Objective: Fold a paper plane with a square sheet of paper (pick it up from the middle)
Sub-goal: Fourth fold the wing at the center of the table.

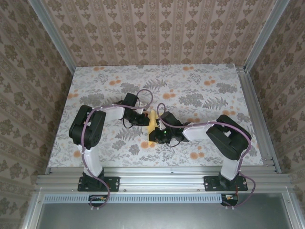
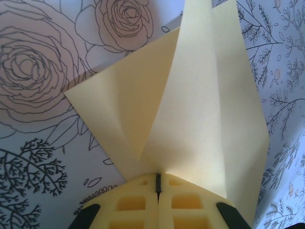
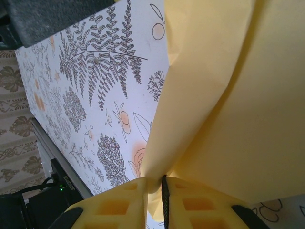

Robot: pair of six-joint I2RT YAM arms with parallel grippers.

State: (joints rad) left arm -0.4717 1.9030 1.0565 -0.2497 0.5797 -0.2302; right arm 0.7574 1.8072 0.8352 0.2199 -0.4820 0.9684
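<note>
Light-yellow sheet of paper (image 1: 152, 123), part-folded, partly raised off mid-table between both arms. Left gripper (image 2: 157, 180) at its 9 o'clock, clamped on a creased corner. Right gripper (image 3: 161, 185) at its 5 o'clock, closing on a bowed flap. Judgement: move both grippers together and bring edge to crease without pulling apart; thin stock would likely tear or buckle. Tabletop (image 1: 205, 90): floral print, flat. Walls (image 1: 157, 28) damask-papered; aluminium rail (image 1: 162, 177) at 6 o'clock.

I see the table (image 1: 200, 90), its top a pale floral print of grey ferns and orange blooms. Near its middle, the yellow paper (image 1: 152, 120) lies partly on it, one flap raised.
</note>
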